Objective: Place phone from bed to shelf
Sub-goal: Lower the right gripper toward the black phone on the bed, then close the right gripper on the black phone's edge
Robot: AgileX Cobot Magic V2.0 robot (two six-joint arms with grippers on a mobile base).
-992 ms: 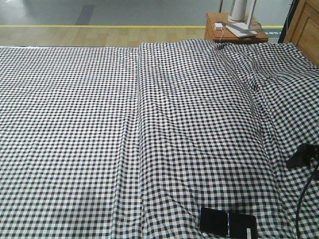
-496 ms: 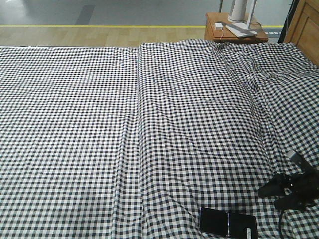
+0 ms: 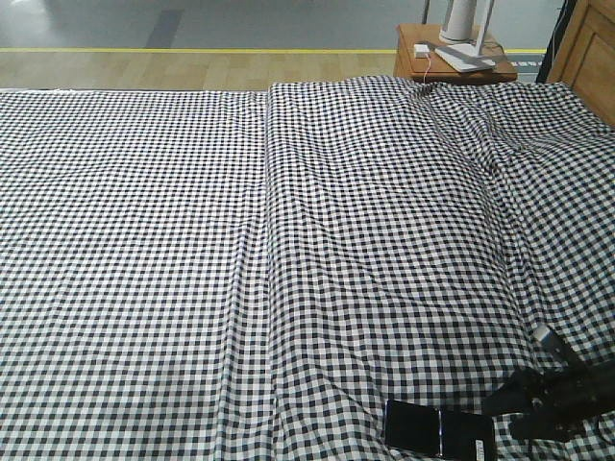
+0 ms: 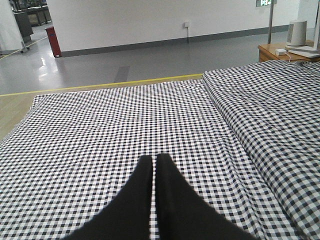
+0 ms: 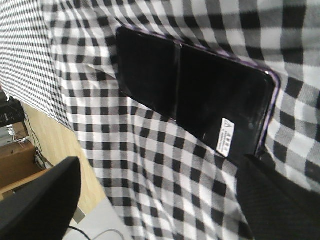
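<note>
The phone (image 3: 438, 429) lies flat on the checked bed (image 3: 144, 240) at its near edge, a glossy black slab with a crease and a white sticker. My right gripper (image 3: 502, 416) hovers just right of it, fingers pointing at it. In the right wrist view the phone (image 5: 195, 95) fills the upper middle. The right gripper (image 5: 160, 200) is open, nothing between its fingers, and one fingertip (image 5: 280, 200) sits near the phone's sticker corner. My left gripper (image 4: 152, 159) is shut and empty, held level and facing out across the bed (image 4: 100, 125). The shelf is out of view.
A reddish-brown side table (image 3: 452, 58) with a white device and cable stands beyond the bed's far right corner. A wooden panel (image 3: 588, 48) rises at the right edge. Wood floor with a yellow line (image 3: 192, 50) lies beyond the bed.
My right gripper has come down and leftward from the right edge, ending beside the phone. The phone has not moved.
</note>
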